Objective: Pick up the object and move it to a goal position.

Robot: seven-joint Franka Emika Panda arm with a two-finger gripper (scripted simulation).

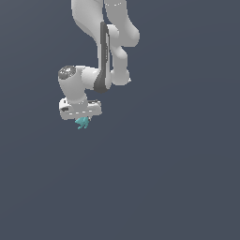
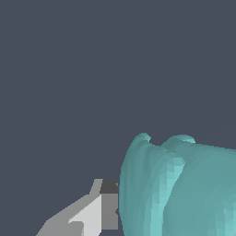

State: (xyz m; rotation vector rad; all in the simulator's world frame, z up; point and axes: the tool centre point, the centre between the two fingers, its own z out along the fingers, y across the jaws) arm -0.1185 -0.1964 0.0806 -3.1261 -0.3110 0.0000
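White gripper (image 1: 82,120) upper left of exterior view, fingers pinching teal ridged object (image 1: 83,123); one finger (image 2: 99,212) flush against lobes.

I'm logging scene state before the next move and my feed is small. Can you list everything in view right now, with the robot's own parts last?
Small teal ridged object with fan-like overlapping lobes: one, teal/turquoise, sticking out just below the gripper in the exterior view; fills much of the wrist view, right against a finger.
Plain background: one, uniform dark blue-grey, behind everything in both views; no table edge or goal marker can be made out.
White robot arm: one, white with a dark strip, coming down from the top of the exterior view.
White gripper: one, white, at the arm's end, toward the exterior view's left; one grey and white finger shows in the wrist view, touching the object.
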